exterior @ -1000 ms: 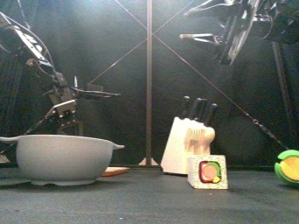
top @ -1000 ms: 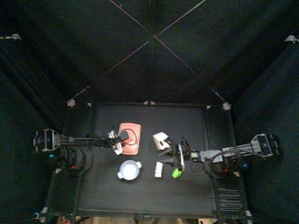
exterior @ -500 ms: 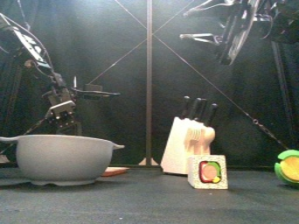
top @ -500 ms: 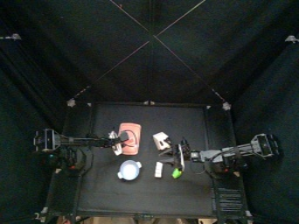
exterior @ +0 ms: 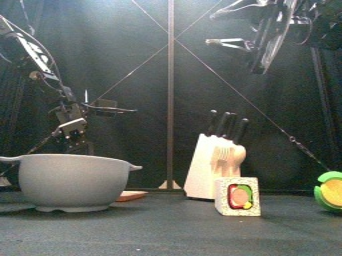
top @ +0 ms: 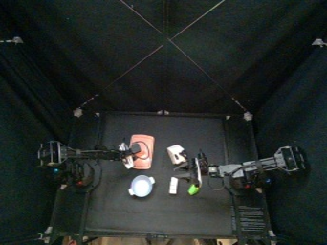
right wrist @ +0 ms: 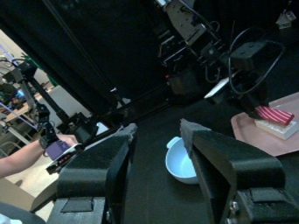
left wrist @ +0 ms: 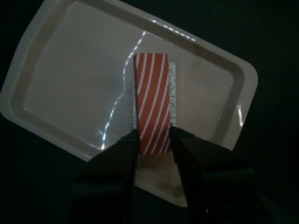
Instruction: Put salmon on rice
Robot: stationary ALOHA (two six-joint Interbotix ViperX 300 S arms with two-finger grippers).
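Nothing has shifted: your left tool [left wrist: 158,153] still grips the salmon [left wrist: 156,87] over its tray [left wrist: 70,79].

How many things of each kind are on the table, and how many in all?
Tray: 1
Salmon: 1
Rice: 1
Bowl: 1
Knife block: 1
Sushi roll: 1
Green toy: 1
Total: 7
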